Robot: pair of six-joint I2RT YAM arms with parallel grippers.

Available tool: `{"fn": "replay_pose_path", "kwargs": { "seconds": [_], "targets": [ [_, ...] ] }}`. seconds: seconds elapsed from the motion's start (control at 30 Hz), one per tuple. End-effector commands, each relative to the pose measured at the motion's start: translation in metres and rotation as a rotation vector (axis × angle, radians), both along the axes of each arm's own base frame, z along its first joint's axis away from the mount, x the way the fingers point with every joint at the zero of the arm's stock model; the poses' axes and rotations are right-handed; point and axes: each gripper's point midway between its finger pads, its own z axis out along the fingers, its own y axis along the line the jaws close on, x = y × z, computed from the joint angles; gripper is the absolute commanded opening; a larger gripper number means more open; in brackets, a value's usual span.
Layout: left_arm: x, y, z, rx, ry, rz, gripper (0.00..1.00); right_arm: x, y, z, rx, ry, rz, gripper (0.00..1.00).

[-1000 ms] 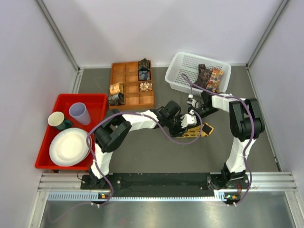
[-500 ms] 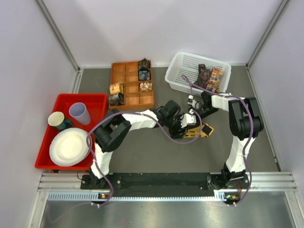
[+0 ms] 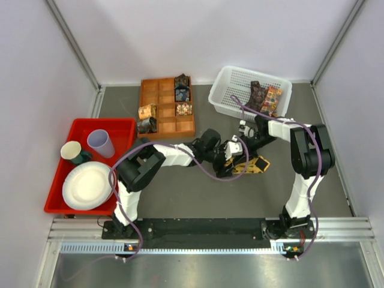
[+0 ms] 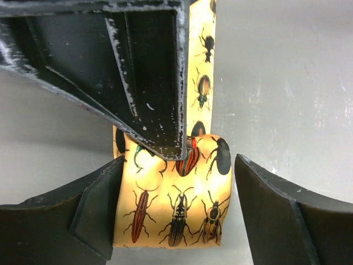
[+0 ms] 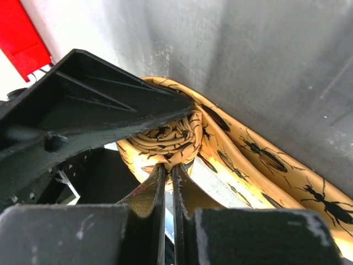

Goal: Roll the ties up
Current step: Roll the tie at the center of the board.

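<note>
At the near left, a red tray holds a plate, a white cup and a lilac cup.

Right of centre on the table lies the yellow tie. Its beetle-printed strip is flat and one end is wound into a small roll.

The left gripper reaches in from the left with its jaws spread, one finger on either side of the roll. One finger touches the fabric's edge and the other stands just beside it.

The right gripper comes in from the far right. Its jaws are almost pressed together, pinching the folded cloth at the roll's core. In the left wrist view, one of its fingers bears down on top of the roll, and the unrolled strip runs away beyond it.

Farther back, left of centre, a wooden tray holds several rolled ties, some in its right column and some in its near-left compartments.

At the far right, a white basket holds a dark tie and a multicoloured tie, both near its right wall.
</note>
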Motion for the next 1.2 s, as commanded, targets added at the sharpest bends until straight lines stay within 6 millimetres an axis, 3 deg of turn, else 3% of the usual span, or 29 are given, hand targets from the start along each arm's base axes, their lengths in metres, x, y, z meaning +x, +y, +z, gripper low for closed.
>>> {"fn": "replay_pose_path", "kwargs": {
  "seconds": [0.0, 0.3, 0.5, 0.73, 0.97, 1.17],
  "targets": [
    [-0.001, -0.007, 0.018, -0.130, -0.024, 0.014, 0.81, 0.026, -0.031, -0.041, -0.224, -0.163, 0.000, 0.00],
    [0.009, -0.005, 0.021, -0.253, -0.138, 0.056, 0.80, 0.032, -0.042, -0.041, -0.299, -0.207, -0.003, 0.00],
    [0.003, -0.015, 0.024, -0.320, -0.084, 0.029, 0.76, 0.035, -0.050, -0.041, -0.345, -0.234, -0.008, 0.00],
    [0.002, -0.024, 0.014, -0.325, -0.027, 0.022, 0.59, 0.036, -0.052, -0.041, -0.354, -0.245, -0.011, 0.00],
    [0.010, -0.036, 0.011, -0.325, -0.029, 0.034, 0.68, 0.035, -0.049, -0.041, -0.348, -0.241, -0.013, 0.00],
    [0.012, -0.044, 0.000, -0.310, -0.023, 0.038, 0.65, 0.034, -0.048, -0.042, -0.348, -0.236, -0.015, 0.00]
  ]
}}
